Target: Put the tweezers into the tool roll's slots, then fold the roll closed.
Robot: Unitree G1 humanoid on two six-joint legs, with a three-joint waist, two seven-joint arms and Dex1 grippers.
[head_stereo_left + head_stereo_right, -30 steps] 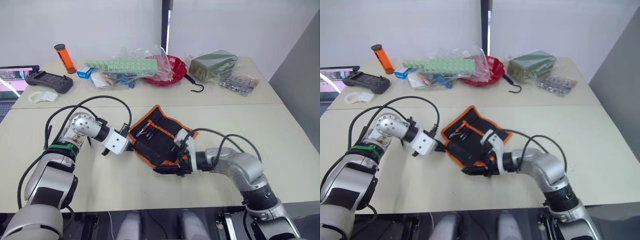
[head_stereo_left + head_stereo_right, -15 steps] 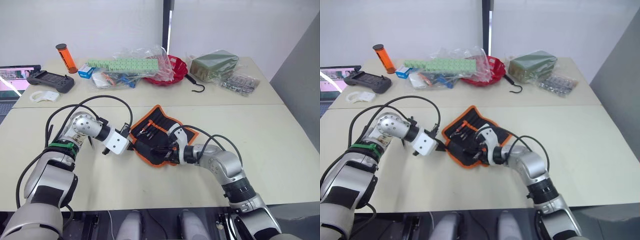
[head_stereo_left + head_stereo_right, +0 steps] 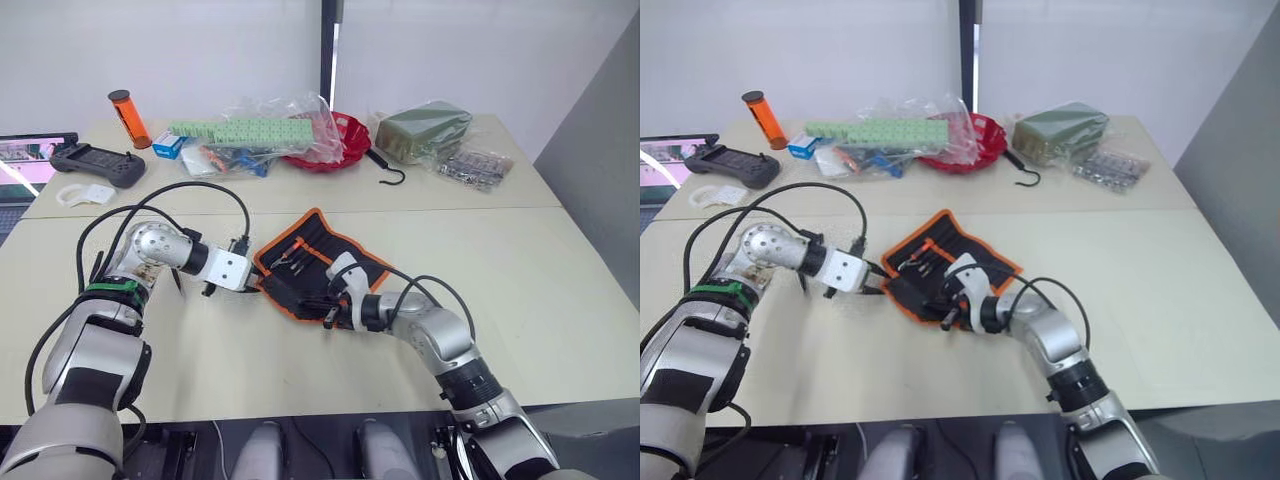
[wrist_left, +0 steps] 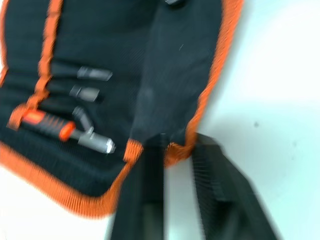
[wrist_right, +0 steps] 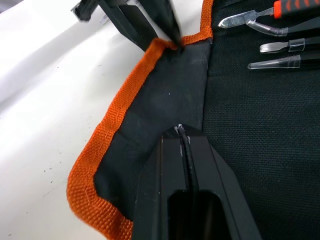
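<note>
The tool roll lies open in the middle of the table, black with orange edging. Slim tweezers and a red-handled tool sit in its slots. My left gripper is at the roll's left corner, its fingers apart with the orange edge between them. At the roll's near edge my right gripper is shut, its tips pinching a black flap of the roll.
Along the table's far side stand an orange bottle, a controller, plastic bags with green blocks, a red bowl, a black hook, a dark green packet and a blister pack.
My right gripper has shut and moved left along the roll's near edge onto the flap. My left gripper's fingers have come apart at the roll's corner.
</note>
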